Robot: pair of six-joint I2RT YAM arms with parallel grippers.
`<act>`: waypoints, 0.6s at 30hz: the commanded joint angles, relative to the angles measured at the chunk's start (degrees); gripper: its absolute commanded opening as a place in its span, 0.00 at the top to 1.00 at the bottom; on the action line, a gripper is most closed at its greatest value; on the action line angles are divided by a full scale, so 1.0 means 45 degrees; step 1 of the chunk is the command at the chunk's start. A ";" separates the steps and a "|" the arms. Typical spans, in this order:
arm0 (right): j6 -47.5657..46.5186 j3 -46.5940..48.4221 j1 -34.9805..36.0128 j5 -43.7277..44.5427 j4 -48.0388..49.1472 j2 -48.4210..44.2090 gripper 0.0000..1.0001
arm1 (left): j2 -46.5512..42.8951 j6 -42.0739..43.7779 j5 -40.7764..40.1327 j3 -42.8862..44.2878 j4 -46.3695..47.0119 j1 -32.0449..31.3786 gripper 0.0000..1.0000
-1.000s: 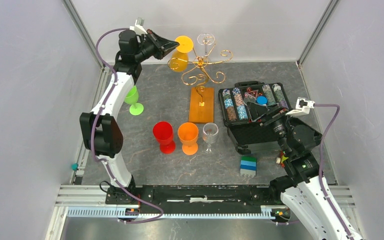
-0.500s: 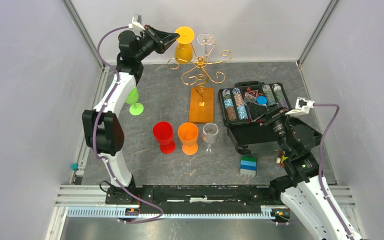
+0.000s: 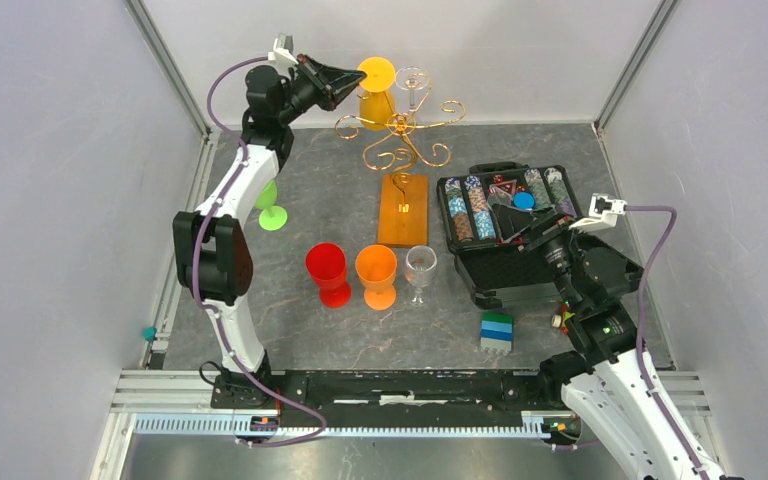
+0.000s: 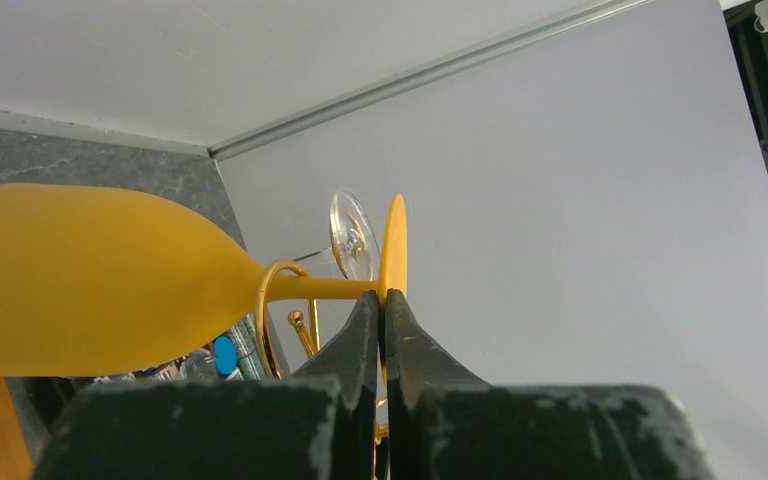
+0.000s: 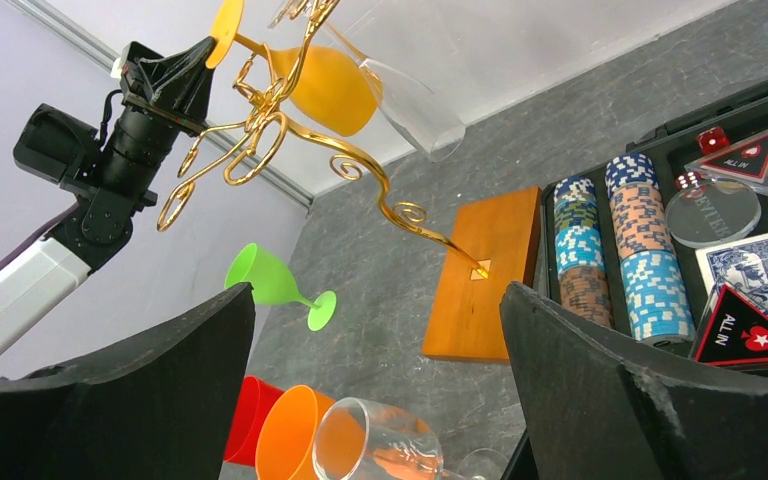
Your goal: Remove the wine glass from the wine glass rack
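The gold wire wine glass rack (image 3: 401, 135) stands on an orange-brown wooden base (image 3: 403, 210) at the back. A yellow wine glass (image 3: 373, 95) hangs upside down, its stem in a rack arm. My left gripper (image 3: 353, 83) is shut on the rim of its round foot (image 4: 394, 250); its bowl (image 4: 90, 280) lies to the left in the left wrist view. A clear wine glass (image 3: 413, 80) hangs to the right of it. My right gripper (image 3: 520, 232) is open and empty over the chip case, far from the rack (image 5: 290, 125).
A green glass (image 3: 268, 203) stands left of the base. A red cup (image 3: 328, 272), an orange cup (image 3: 377, 274) and a clear glass (image 3: 421, 270) stand in a row in front. An open black case of poker chips (image 3: 505, 215) is at right. A striped block (image 3: 497, 331) lies near it.
My left gripper has moved right and slightly up with the yellow glass's foot, carrying the glass along the rack arm toward the central post. The right arm has not moved.
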 commanded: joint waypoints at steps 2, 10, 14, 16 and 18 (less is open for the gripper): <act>-0.0048 0.0121 -0.0004 -0.0395 0.0427 0.0087 0.02 | -0.0942 0.0008 0.0711 -0.0308 0.0566 -0.0092 0.98; -0.0143 0.0025 -0.0006 -0.1005 0.0881 -0.0015 0.02 | -0.2924 0.1500 0.0458 -0.1851 -0.0397 -0.0005 0.98; -0.0091 0.0022 0.0001 -0.1103 0.0927 -0.0074 0.02 | -0.4170 0.2423 -0.0149 -0.2768 -0.1160 0.0208 0.98; -0.0089 0.0022 -0.0003 -0.1156 0.0946 -0.0083 0.02 | -0.4731 0.3122 -0.0618 -0.2980 -0.1890 0.0331 0.98; -0.0133 0.0012 -0.0003 -0.1294 0.1064 -0.0073 0.02 | -0.5238 0.3775 -0.1064 -0.3126 -0.2702 0.0458 0.98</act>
